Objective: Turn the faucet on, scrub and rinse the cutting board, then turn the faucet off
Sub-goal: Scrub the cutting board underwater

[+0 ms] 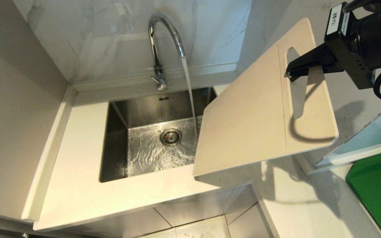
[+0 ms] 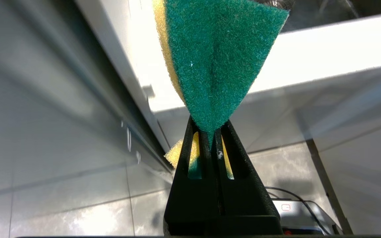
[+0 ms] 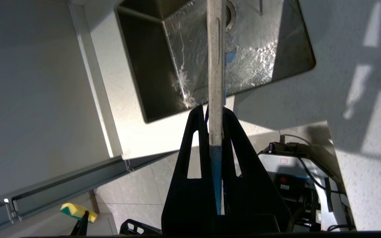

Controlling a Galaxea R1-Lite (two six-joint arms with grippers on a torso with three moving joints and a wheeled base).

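Water runs from the faucet (image 1: 164, 43) into the sink (image 1: 117, 138); right gripper (image 1: 293, 71) clamps the cutting board (image 1: 253, 119) by its slot end, tilted over the sink's right edge for rinsing, while left gripper (image 2: 210, 132), low beside the counter, pinches a sponge (image 2: 217, 62) ready for scrubbing.

the right gripper (image 1: 289, 73) is matte black with tapered fingers (image 3: 195, 148) pierced by long slots; its boxy wrist block carries a white label, small screws and a looping black cable.

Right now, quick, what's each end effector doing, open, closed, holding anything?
Left end effector: closed on the green-and-yellow sponge.
Right end effector: closed on the cutting board, gripping its handle end, held tilted beside the running faucet.
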